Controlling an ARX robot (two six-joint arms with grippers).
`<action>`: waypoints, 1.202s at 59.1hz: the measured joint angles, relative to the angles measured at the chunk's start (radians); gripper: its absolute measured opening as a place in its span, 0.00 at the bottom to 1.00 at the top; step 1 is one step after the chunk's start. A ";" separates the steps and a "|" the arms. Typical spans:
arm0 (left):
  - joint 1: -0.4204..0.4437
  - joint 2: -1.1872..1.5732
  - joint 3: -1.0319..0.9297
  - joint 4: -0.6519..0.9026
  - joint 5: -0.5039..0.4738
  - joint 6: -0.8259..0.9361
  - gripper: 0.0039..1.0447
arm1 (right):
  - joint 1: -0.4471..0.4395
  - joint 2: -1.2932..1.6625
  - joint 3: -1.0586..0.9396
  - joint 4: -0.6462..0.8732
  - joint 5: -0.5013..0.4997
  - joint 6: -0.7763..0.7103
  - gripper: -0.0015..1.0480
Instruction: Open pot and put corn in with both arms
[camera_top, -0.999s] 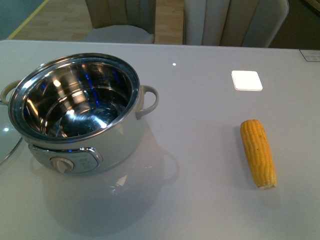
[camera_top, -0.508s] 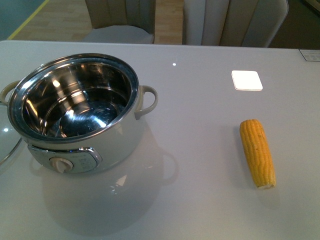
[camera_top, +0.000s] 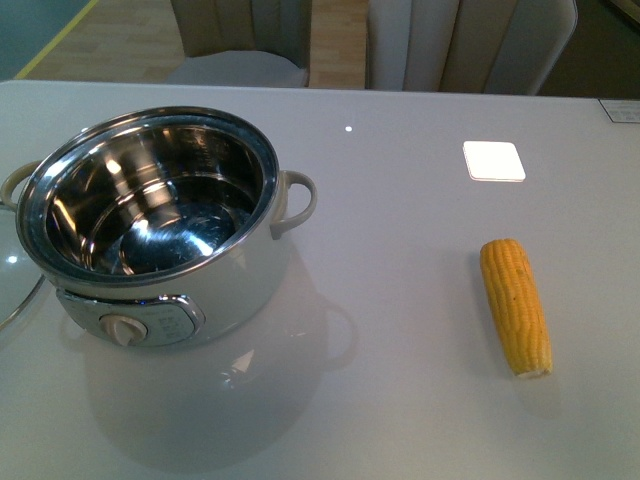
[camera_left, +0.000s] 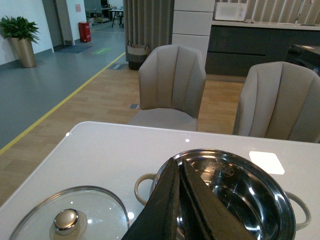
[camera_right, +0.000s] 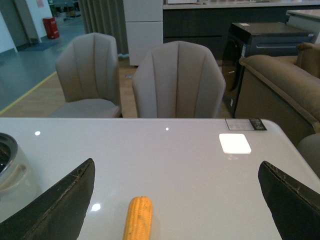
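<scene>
The pot (camera_top: 160, 225) stands open at the left of the white table, its shiny steel inside empty, dial panel facing front. It also shows in the left wrist view (camera_left: 235, 192). The corn (camera_top: 515, 305) lies on the table at the right, well apart from the pot; it also shows in the right wrist view (camera_right: 138, 219). My left gripper (camera_left: 176, 170) is shut and empty, above the pot's near rim. My right gripper (camera_right: 177, 200) is wide open above the table, the corn lying between its fingers, nearer one of them. Neither arm shows in the front view.
The glass lid (camera_left: 67, 215) with its silver knob lies on the table beside the pot; its edge shows at the far left of the front view (camera_top: 15, 285). Beige chairs (camera_left: 172, 85) stand behind the table. A bright light patch (camera_top: 493, 160) lies on the tabletop.
</scene>
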 joint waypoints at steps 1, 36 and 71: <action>0.000 -0.013 0.000 -0.013 0.000 0.000 0.03 | 0.000 0.000 0.000 0.000 0.000 0.000 0.92; 0.000 -0.216 0.000 -0.214 0.000 0.000 0.03 | 0.000 0.000 0.000 0.000 0.000 0.000 0.92; 0.000 -0.390 0.000 -0.393 0.000 0.000 0.33 | 0.000 0.000 0.000 0.000 0.000 0.000 0.92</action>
